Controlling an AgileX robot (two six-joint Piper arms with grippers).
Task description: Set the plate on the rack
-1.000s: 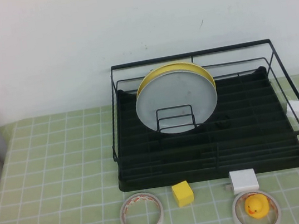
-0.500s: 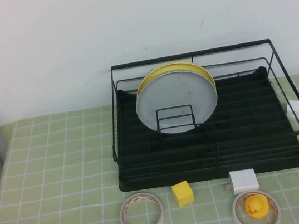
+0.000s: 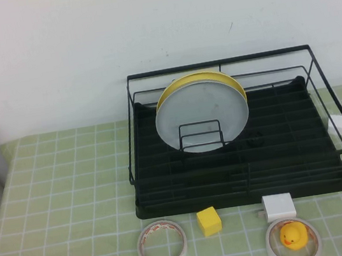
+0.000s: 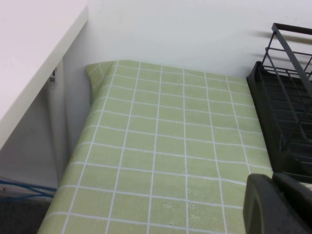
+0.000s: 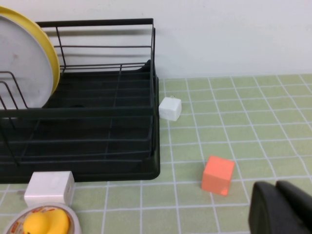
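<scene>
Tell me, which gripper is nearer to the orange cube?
Right. The shut right gripper hangs above the table with the orange cube ahead of it. The shut left gripper is beyond the rack's opposite side.

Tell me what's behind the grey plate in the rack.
A yellow plate stands right behind the grey plate in the rack; only its upper rim shows, the rest is covered.

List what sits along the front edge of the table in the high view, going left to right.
Tape roll → yellow cube → white adapter, with the rubber duck on its tape ring just in front of it. Behind them the rack holds the plate. Neither gripper shows in this view.
</scene>
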